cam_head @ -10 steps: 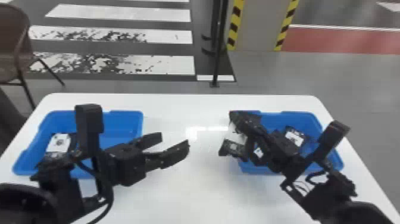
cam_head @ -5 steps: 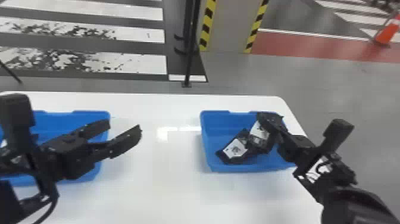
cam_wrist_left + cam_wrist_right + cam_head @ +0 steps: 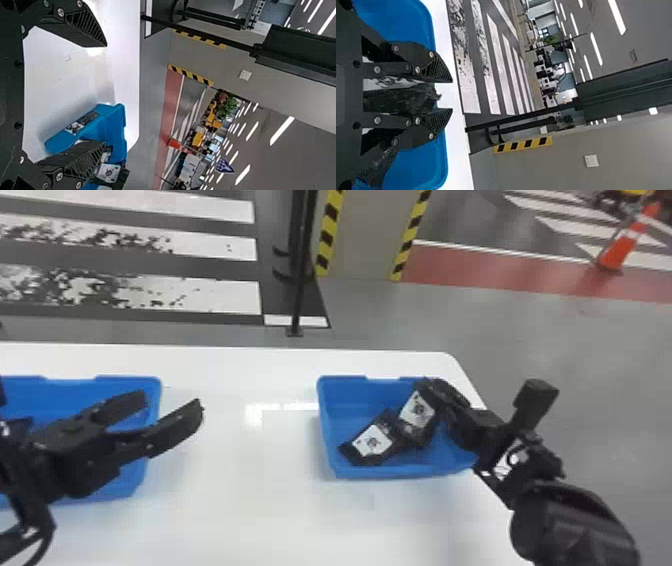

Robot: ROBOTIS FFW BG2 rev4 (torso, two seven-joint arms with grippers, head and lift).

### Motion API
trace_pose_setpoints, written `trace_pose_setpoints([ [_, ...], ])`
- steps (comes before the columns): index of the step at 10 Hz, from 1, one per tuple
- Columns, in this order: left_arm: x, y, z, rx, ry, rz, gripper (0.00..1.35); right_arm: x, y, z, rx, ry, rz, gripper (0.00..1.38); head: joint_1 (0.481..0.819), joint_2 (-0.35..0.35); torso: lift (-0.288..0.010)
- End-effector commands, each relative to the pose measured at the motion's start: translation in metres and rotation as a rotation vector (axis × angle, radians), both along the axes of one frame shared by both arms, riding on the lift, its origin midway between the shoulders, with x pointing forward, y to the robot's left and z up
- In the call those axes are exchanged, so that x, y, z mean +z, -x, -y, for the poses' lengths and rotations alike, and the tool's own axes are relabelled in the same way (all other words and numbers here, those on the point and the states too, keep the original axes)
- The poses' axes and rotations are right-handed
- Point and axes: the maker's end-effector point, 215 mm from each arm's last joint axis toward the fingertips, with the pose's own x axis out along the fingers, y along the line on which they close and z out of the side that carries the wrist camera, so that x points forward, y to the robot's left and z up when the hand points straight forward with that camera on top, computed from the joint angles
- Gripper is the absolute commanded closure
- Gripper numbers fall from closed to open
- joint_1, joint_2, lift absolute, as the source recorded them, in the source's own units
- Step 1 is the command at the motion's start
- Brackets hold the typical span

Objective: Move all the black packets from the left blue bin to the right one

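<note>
Moving across the right bin [image 3: 326, 435], the right gripper [image 3: 451, 95] is letting go of a black packet [image 3: 403, 101] needing low, gentle release, the left gripper [image 3: 106, 95] waiting spread.

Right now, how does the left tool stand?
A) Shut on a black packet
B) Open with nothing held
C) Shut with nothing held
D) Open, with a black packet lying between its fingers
B, since the left tool has its two fingers set wide apart, the white table shows in the gap, and no packet lies between them.
</note>
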Motion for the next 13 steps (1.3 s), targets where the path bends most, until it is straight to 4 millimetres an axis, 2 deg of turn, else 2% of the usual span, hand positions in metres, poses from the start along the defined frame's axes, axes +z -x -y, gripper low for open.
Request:
trace_pose_setpoints([
  [1, -0.003, -0.002, -0.017, 0.035, -0.019, 0.000, 0.17, 0.012, 0.018, 0.001, -0.012, 0.054, 0.067, 0.07, 0.695, -0.257, -0.140],
  [4, -0.012, 0.000, -0.064, 0.121, -0.074, -0.012, 0.17, 0.053, 0.101, -0.049, 0.026, 0.147, 0.154, 0.17, 0.695, -0.217, -0.140],
  [5, -0.015, 0.000, -0.090, 0.172, -0.118, -0.014, 0.17, 0.068, 0.120, -0.065, 0.038, 0.172, 0.178, 0.17, 0.695, -0.183, -0.140],
  [6, -0.021, 0.000, -0.119, 0.228, -0.157, -0.031, 0.17, 0.074, 0.135, -0.078, 0.048, 0.160, 0.186, 0.18, 0.695, -0.142, -0.140],
  [7, -0.026, 0.000, -0.155, 0.298, -0.211, -0.047, 0.17, 0.074, 0.141, -0.088, 0.056, 0.130, 0.185, 0.18, 0.695, -0.118, -0.140],
  [8, -0.032, 0.002, -0.183, 0.358, -0.252, -0.068, 0.17, 0.070, 0.145, -0.095, 0.064, 0.101, 0.178, 0.18, 0.695, -0.056, -0.140],
  [10, -0.033, -0.002, -0.230, 0.457, -0.325, -0.103, 0.17, 0.062, 0.149, -0.117, 0.097, 0.030, 0.158, 0.21, 0.695, 0.064, -0.140],
  [11, -0.036, -0.011, -0.243, 0.482, -0.352, -0.125, 0.17, 0.062, 0.150, -0.126, 0.113, 0.009, 0.159, 0.24, 0.695, 0.091, -0.140],
  [13, -0.060, -0.030, -0.265, 0.526, -0.347, -0.200, 0.17, 0.058, 0.155, -0.138, 0.131, -0.023, 0.149, 0.24, 0.695, 0.168, -0.140],
])
